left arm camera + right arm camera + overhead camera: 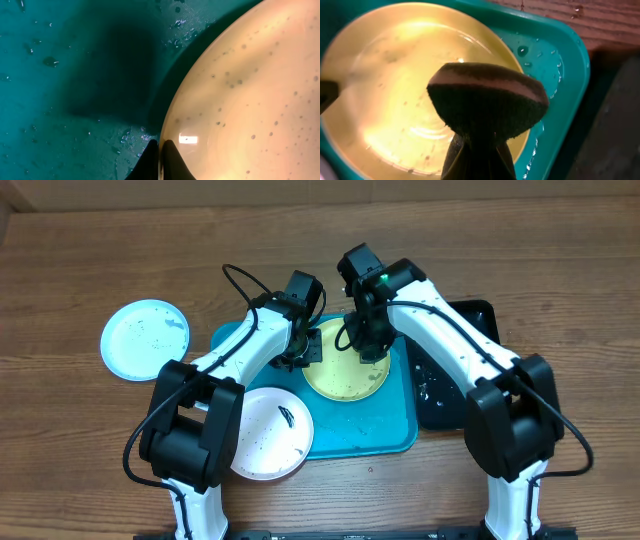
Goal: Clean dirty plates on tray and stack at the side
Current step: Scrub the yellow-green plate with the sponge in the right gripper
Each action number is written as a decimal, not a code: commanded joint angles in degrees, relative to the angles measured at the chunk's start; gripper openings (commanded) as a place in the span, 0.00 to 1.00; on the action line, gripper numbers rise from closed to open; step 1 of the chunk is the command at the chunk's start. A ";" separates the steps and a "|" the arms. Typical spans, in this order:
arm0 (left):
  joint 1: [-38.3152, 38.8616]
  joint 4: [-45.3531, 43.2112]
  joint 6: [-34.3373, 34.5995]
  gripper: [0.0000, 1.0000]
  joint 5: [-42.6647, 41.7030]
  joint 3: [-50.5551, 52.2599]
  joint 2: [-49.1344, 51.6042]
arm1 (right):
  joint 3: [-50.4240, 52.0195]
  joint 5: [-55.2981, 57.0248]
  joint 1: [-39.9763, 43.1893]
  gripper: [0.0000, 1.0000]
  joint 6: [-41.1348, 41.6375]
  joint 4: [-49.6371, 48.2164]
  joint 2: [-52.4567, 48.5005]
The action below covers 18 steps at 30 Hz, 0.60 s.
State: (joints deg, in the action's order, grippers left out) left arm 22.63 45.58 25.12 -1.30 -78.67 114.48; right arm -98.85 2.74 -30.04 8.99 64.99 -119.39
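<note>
The yellow-green plate (347, 375) lies on the turquoise tray (380, 430); it also shows in the left wrist view (240, 100) and the right wrist view (385, 90), with dark specks. My left gripper (305, 350) is shut on its left rim (160, 157). My right gripper (372, 345) is shut on a dark sponge (487, 97) and holds it just over the plate's right part. The white plate (268, 433), with dark smears, lies at the tray's front left corner, overhanging its edge. The light teal plate (145, 338) lies on the table to the left.
A glossy black tray (440, 405) sits against the turquoise tray's right side and shows in the right wrist view (620, 125). Water drops lie on the tray floor (60, 75). The wooden table (80, 460) surrounds it all.
</note>
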 commanded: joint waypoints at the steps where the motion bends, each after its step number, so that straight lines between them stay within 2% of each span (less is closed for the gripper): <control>1: 0.26 0.24 -1.14 0.04 -0.17 0.59 -0.37 | 1.99 2.45 0.13 0.04 -0.02 -1.64 -0.90; 5: 0.28 0.22 -1.16 0.04 -0.17 0.59 -0.37 | 4.44 5.62 0.22 0.04 -0.48 -4.44 -0.96; 18: 0.26 0.22 -1.42 0.04 -0.20 0.59 -0.37 | 14.82 5.57 0.22 0.04 -1.46 -14.84 -1.09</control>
State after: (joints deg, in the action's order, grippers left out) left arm 22.65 45.56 25.10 -1.48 -78.67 114.48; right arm -87.68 7.31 -30.04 7.62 51.86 -120.38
